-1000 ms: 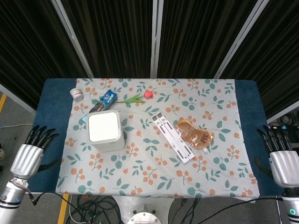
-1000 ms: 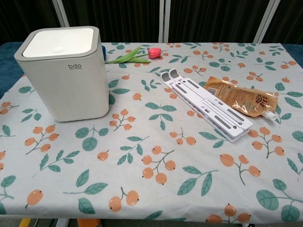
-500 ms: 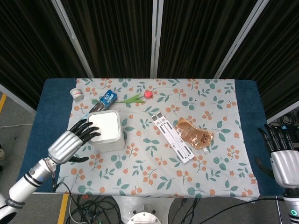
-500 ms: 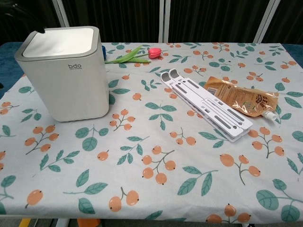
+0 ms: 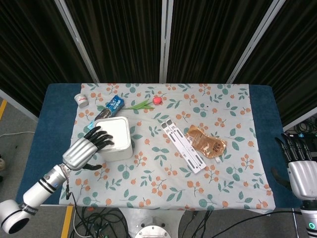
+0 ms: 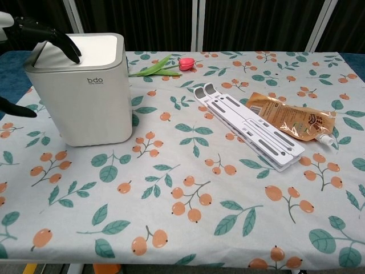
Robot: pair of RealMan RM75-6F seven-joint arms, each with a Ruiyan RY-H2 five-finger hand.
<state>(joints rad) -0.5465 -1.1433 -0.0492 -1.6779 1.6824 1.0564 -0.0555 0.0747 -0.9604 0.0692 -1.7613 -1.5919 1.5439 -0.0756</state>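
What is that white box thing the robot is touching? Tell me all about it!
The white bin is a squarish, smooth plastic-looking container with rounded corners, a grey rim and a flat white lid. Small letters "bdo" sit on its front. It stands upright on the flowered tablecloth at the table's left side. The left hand rests its dark fingers on the lid's left edge. A blue packet lies just behind it.

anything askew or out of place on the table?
Yes: the white square lidded bin leans slightly in the chest view, with the left hand resting its fingers on the lid. Nothing looks spilled.
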